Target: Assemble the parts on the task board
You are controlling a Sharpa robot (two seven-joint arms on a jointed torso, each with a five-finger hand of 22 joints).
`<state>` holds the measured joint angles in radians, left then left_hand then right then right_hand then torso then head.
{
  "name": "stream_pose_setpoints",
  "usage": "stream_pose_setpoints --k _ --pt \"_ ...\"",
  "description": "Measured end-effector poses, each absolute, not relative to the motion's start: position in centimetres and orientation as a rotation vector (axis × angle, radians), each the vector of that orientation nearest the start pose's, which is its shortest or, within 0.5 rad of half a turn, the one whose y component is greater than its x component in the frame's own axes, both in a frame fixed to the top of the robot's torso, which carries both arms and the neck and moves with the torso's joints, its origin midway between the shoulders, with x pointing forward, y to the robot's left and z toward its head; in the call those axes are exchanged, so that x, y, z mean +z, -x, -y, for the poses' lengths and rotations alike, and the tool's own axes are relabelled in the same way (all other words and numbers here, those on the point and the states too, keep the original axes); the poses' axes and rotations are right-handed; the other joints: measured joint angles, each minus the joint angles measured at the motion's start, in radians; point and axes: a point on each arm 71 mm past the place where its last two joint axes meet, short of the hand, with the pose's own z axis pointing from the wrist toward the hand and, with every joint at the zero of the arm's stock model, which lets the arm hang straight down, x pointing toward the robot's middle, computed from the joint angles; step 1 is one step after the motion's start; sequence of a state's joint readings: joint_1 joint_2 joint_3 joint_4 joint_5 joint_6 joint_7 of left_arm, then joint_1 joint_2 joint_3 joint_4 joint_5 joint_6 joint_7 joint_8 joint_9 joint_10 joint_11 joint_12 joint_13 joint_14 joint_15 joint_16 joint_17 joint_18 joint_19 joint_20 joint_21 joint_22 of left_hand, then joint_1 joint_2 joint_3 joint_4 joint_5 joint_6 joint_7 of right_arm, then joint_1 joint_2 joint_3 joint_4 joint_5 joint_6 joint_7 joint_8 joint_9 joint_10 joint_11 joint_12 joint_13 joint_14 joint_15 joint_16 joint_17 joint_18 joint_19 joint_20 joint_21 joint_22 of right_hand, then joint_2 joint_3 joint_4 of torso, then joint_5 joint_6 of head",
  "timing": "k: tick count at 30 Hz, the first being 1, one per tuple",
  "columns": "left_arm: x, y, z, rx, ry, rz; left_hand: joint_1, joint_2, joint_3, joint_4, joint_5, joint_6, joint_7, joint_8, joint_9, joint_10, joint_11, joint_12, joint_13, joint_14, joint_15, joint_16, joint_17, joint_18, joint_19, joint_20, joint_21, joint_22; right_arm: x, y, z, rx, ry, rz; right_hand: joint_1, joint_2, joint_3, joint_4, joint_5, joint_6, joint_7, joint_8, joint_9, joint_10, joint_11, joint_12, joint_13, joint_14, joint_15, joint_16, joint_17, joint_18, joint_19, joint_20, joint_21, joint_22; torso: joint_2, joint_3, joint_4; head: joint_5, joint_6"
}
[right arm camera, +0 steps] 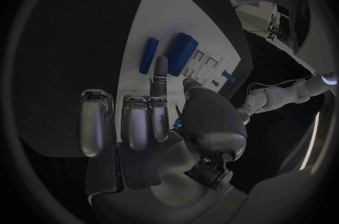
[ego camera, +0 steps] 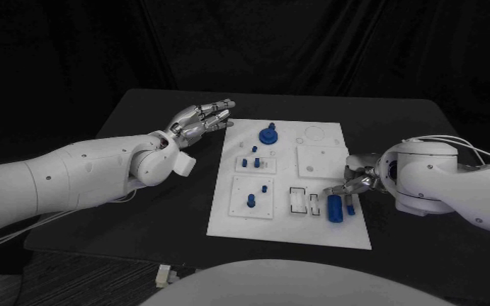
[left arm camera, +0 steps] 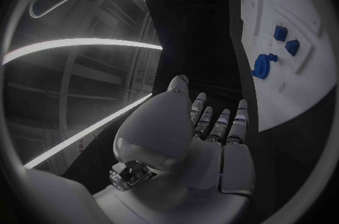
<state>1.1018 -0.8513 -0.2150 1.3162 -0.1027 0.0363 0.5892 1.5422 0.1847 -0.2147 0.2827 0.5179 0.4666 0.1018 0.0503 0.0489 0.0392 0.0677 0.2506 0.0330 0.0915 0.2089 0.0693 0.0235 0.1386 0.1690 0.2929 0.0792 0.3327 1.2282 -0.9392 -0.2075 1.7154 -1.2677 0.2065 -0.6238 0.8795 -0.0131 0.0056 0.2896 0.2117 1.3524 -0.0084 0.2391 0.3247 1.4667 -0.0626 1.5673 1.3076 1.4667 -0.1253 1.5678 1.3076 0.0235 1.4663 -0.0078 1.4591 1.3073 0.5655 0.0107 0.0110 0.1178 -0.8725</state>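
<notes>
I've got several parts seated on the task board [ego camera: 327,231], but two blue bars [ego camera: 334,210] lie loose near its right edge w/ my right hand [ego camera: 345,187] fingers apart, empty, hovering by them; left hand [ego camera: 201,120] open off-board

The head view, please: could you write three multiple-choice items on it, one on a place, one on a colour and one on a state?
1. Where is the right robot hand?
A. at the white board's right edge
B. off the table
C. at the board's far left corner

2. What colour is the gear-like part?
A. red
B. blue
C. green

3. What state is the left robot hand in?
A. holding a part
B. fist closed
C. open, empty

Answers: 1 A, its fingers sit by the long blue bars; 2 B, plainly blue; 3 C, its fingers are spread, holding nothing.
</notes>
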Motion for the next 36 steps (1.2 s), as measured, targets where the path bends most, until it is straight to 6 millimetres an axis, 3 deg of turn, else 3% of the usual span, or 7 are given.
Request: stream_pose_setpoints --k 14,23,30,36 --pt "-28.2 -46.4 -26.2 -1.639 1.009 -1.602 0.000 0.000 0.000 0.000 0.000 0.000 0.000 0.000 0.000 0.000 0.000 0.000 0.001 0.000 0.000 0.000 0.000 0.000 0.000 0.000 0.000 0.000 -26.4 -41.1 21.8 0.169 0.102 -2.443 0.004 0.004 -0.008 -0.003 -0.008 -0.020 0.005 -0.009 0.013 0.000 0.000 0.000 0.000 0.000 0.000 0.000 0.000 0.000 0.000 0.000 -0.004 0.000 0.000 0.0003 0.0000 -0.002 0.000" --pt "-28.3 -46.4 -26.2 -1.639 1.010 -1.605 0.000 0.000 0.000 0.000 0.000 0.000 0.000 0.000 0.000 0.004 0.004 0.005 0.001 0.006 0.006 0.000 0.000 0.000 0.000 0.000 0.000 0.000 -27.0 -41.2 21.6 0.164 0.106 -2.445 0.034 -0.011 -0.022 -0.004 0.004 -0.031 0.006 -0.015 0.035 0.000 0.000 0.000 0.000 0.000 0.000 0.000 0.000 0.000 0.000 0.000 -0.015 0.000 0.000 0.0002 0.0000 -0.002 0.000" --pt "-28.3 -46.4 -26.2 -1.638 1.012 -1.608 0.000 0.000 0.000 0.000 0.000 0.000 0.000 0.000 0.000 0.004 0.004 0.005 0.001 0.006 0.006 0.000 0.001 0.000 0.000 0.000 0.000 0.000 -27.6 -41.2 21.4 0.153 0.118 -2.449 0.063 -0.040 -0.030 -0.008 0.021 -0.062 0.010 -0.024 0.058 0.000 0.000 0.000 0.000 0.000 0.000 0.000 0.000 0.000 0.000 0.000 -0.028 0.000 0.000 0.0002 0.0001 -0.002 0.000" --pt "-28.3 -46.3 -26.2 -1.637 1.013 -1.611 0.000 0.000 0.000 0.000 0.000 0.000 0.000 0.000 0.000 0.004 0.004 0.005 0.001 0.006 0.006 0.000 0.001 0.000 0.000 0.000 0.000 0.000 -27.9 -41.1 21.2 0.150 0.129 -2.450 0.069 -0.046 -0.030 -0.008 0.024 -0.075 0.014 -0.024 0.074 0.000 0.000 0.000 0.000 -0.003 0.003 0.000 0.000 0.000 0.000 0.000 -0.043 0.000 0.000 0.0001 0.0001 0.001 0.000"
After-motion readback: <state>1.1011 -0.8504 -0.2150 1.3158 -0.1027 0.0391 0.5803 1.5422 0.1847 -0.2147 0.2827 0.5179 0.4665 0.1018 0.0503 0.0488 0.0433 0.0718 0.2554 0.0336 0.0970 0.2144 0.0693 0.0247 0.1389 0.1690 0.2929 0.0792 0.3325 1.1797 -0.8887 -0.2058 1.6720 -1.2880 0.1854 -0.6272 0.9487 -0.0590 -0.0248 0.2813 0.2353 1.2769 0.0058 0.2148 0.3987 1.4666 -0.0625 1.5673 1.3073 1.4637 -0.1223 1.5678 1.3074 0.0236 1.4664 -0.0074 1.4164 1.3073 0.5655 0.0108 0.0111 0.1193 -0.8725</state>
